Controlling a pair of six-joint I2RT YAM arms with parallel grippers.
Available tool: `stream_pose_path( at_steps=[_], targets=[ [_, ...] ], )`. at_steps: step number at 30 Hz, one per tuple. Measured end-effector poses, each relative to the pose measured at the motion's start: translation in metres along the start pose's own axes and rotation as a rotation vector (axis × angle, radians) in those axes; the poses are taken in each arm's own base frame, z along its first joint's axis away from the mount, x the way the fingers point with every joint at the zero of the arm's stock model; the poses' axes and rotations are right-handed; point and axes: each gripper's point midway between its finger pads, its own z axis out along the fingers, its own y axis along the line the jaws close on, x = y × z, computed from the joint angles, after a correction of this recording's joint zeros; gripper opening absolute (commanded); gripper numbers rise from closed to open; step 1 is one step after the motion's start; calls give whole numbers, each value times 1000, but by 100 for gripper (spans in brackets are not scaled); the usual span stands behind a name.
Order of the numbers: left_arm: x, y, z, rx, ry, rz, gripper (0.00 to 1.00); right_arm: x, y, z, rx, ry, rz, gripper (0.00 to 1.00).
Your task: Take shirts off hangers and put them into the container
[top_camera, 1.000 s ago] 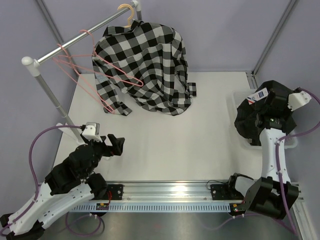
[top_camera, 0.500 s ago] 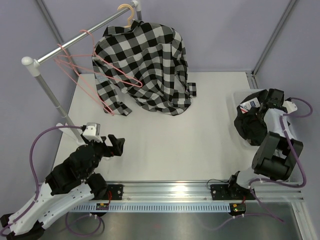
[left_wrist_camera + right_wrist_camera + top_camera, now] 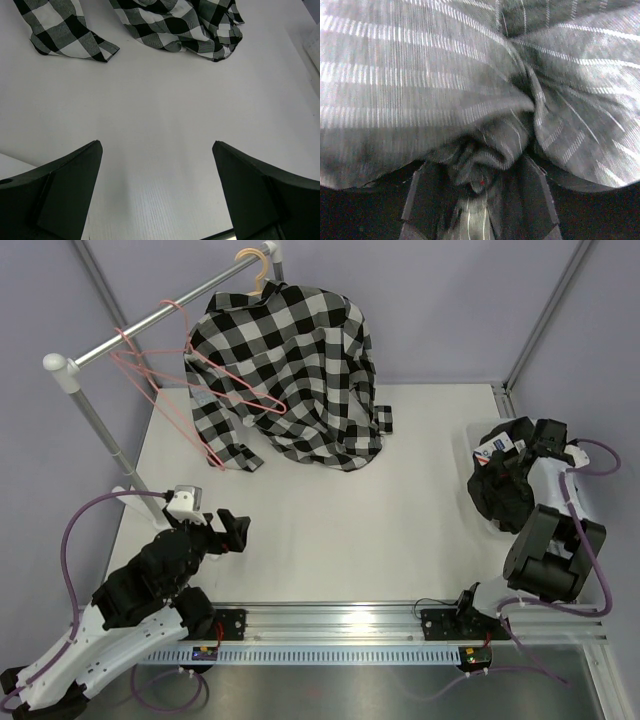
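Release at table's right edge: right gripper freshly parted, dark shirt down in container. Left gripper spread wide, empty. Checked shirt next.

Bright, even overhead light washes the white tabletop, leaving a faint shadow under the checked shirt and glare on the metal track at the tabletop's near edge; the wrist close-up of the striped shirt is blurred, its bottom dark.

Shirt on rail, far left; other shirt in container, right.
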Motion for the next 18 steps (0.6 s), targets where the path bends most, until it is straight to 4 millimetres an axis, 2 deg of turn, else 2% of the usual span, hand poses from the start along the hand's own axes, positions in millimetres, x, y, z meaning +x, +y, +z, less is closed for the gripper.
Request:
stream_pose_path(
  at_steps=[3, 8, 11, 14, 17, 18],
  targets=[
    [0, 0, 0, 0, 0, 0, 99, -15, 0, -31, -44, -57, -13, 70],
    [0, 0, 0, 0, 0, 0, 99, -60, 11, -112, -214, -248, -25, 74],
    [0, 0, 0, 0, 0, 0, 99, -72, 16, -153, -312, -328, -32, 72],
    [0, 0, 0, 0, 0, 0, 99, -58, 25, -176, -429, -324, -56, 70],
    [0, 0, 0, 0, 0, 0, 99, -26, 32, -177, -517, -249, -100, 66],
    [0, 0, 0, 0, 0, 0, 99, -12, 33, -174, -540, -205, -116, 60]
  ],
)
